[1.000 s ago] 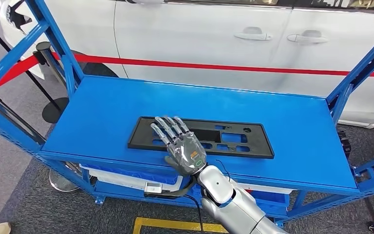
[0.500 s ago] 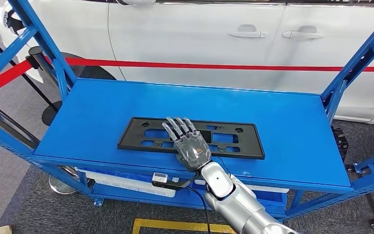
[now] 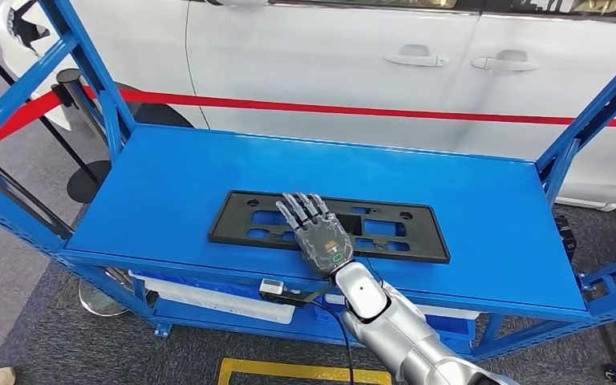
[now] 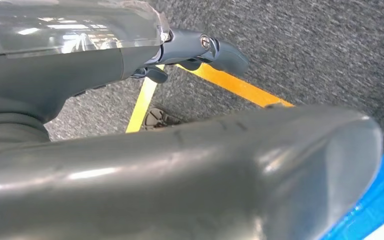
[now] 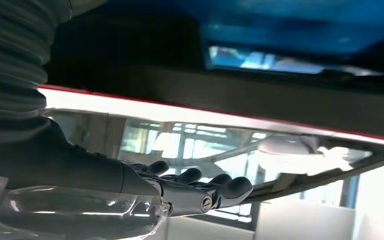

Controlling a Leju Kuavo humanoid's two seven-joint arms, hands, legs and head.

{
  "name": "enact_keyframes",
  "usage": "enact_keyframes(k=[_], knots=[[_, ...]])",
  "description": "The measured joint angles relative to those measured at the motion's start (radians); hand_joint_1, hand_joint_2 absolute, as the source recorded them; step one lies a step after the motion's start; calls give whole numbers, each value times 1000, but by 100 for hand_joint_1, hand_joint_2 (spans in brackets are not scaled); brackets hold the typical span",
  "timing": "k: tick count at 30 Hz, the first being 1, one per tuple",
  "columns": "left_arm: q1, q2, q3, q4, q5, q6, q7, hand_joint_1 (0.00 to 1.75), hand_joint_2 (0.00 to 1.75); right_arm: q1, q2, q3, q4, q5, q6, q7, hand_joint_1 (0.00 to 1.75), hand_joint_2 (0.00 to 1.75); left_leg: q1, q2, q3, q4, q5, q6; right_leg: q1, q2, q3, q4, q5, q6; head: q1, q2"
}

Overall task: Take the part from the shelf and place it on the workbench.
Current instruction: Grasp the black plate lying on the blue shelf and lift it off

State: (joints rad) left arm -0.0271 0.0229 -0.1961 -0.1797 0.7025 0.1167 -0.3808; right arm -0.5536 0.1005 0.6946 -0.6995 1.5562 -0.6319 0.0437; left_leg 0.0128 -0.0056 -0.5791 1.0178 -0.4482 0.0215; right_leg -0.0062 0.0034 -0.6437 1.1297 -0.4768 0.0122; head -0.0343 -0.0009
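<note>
As the right hand reaches over the shelf's front edge, notes run from it outward.

Right hand: the right hand (image 3: pixel 321 234) lies palm down with fingers extended and slightly apart, over the middle of the part; it holds nothing. In the right wrist view the fingers (image 5: pixel 200 182) are straight, not curled. Contact with the part cannot be told.

Left hand: the left hand (image 4: pixel 130 170) hangs low over grey carpet and a yellow floor line (image 4: pixel 240 90); whether it is spread or clenched cannot be told from this close view.

Part: the part (image 3: pixel 330 226), a flat black rectangular frame with several cut-out windows and small holes, lies flat on the blue shelf (image 3: pixel 168 184), near its front edge, long side parallel to it.

Handling (judgement): looks like thin moulded plastic, so light and fairly stiff, though long enough to flex or tip if lifted from one end. Smooth finish, likely slippery.

Where to hold (judgement): the near long rail at mid-length, thumb beneath and fingers on top, or fingers hooked through a central window.

Beyond: a white car (image 3: pixel 369 64) and a red barrier tape stand behind the shelf.
</note>
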Motion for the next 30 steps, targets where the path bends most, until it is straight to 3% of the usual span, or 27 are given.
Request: enact_keyframes(k=[1,2,6,8,10,11,12,13,16,18,21,23,26,27,28,30], knots=[[0,0,0,0,0,0,-1,0,0,-6,-1,1,7,6,-3,27,143,175,-2,0,0,1,-1,-4,2,0,27,-57,19,-5,0,0],[-1,0,0,0,0,0,-3,0,0,-12,-2,2,15,9,-7,58,151,175,-3,-1,0,1,-1,-8,5,0,42,-91,27,-8,0,0],[-1,2,-1,0,0,-3,-14,0,0,-28,-8,18,53,12,-16,158,155,175,-1,0,-4,9,-11,-29,4,0,49,-115,31,-27,-1,0],[-1,4,-3,0,0,-5,-17,0,0,-34,-9,24,66,13,-19,168,154,175,1,0,-36,83,-58,-36,-1,-2,53,-123,35,-38,-1,0],[-1,4,-4,0,0,-9,-17,0,0,-38,-9,29,77,13,-20,168,152,175,1,0,-96,213,-119,-42,1,-2,53,-123,35,-42,-2,0],[0,5,-5,0,0,-10,-17,0,0,-38,-9,31,83,13,-20,167,150,175,2,0,-119,261,-133,-44,1,-3,53,-122,34,-42,-2,0],[0,5,-5,0,0,-11,-17,0,0,-37,-9,33,88,13,-20,167,148,175,2,1,-128,278,-129,-46,2,-2,53,-122,34,-42,-2,0],[1,5,-5,0,0,-12,-17,0,0,-37,-9,34,91,13,-20,167,148,175,2,1,-117,253,-105,-47,2,-2,53,-120,33,-41,-2,0],[1,7,-6,0,0,-15,-18,0,0,-40,-9,35,97,13,-20,165,158,175,2,1,-28,62,-15,-40,3,1,53,-111,26,-33,-2,0],[0,8,-6,0,0,-18,-21,0,0,-40,-10,35,99,13,-20,160,163,175,-1,0,-4,8,-6,-31,5,1,48,-106,25,-24,-1,0],[0,8,-6,0,0,-26,-28,0,0,-40,-10,36,100,13,-18,145,164,175,0,0,-2,0,-1,-14,5,2,45,-102,20,-9,0,0],[1,8,-6,0,3,-42,-45,0,0,-41,-10,37,100,13,-17,137,163,175,3,1,1,-7,3,-2,4,1,19,-41,-20,0,0,0],[3,9,-6,0,9,-80,-91,0,0,-36,-12,37,101,13,-15,126,161,175,3,1,0,-7,3,4,0,1,-72,145,-101,7,0,0],[4,10,-6,0,10,-91,-105,0,0,-33,-12,37,101,13,-14,125,161,175,3,1,1,-6,2,4,-1,0,-88,174,-101,8,0,0],[4,11,-6,0,10,-100,-116,0,0,-32,-13,37,101,13,-13,124,161,175,3,0,2,-5,1,4,-1,0,-87,166,-83,7,0,0],[5,11,-6,0,10,-112,-126,0,0,-32,-13,37,99,13,-11,123,161,175,3,-1,8,-4,-3,1,-1,0,-30,43,-10,-1,0,0]])
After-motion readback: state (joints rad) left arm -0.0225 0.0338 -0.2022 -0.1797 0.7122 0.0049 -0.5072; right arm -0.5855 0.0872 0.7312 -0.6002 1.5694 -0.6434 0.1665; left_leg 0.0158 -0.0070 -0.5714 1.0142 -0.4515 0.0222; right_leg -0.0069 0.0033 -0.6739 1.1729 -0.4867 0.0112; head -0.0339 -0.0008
